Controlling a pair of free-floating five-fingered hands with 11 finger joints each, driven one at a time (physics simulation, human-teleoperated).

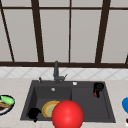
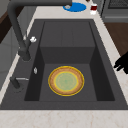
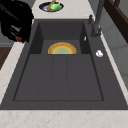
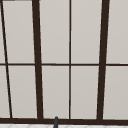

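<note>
I am watching two hands at the sink (image 1: 87,105). The right hand (image 1: 98,88) is hanging at the sink's front edge. It seems to be clenched round a small red thing (image 1: 95,94), which is peeking out under the fingers. In the right side view the same hand (image 3: 15,21) is looming large over the sink's front edge, with the red thing (image 3: 18,38) at its lower side. I am judging this as a carry in mid-air: the thing is held up, apart from the drainboard.

The left hand (image 1: 33,113) is hovering off the front left corner of the basin, well away from the plate (image 1: 48,108). I cannot tell whether it is released or clenched, but it is not touching the plate. Any grasp there is going to call for fingers getting under the rim, since the plate (image 2: 66,80) is lying flat on the basin floor. It is round, with a yellow rim, an orange band and a pale green middle.

A red ball (image 1: 67,115) is sitting in front of the plate in the front view; I cannot tell where it rests. A hand (image 2: 122,62) is showing at the sink's front rim in the left side view; which one, I cannot say.
</note>
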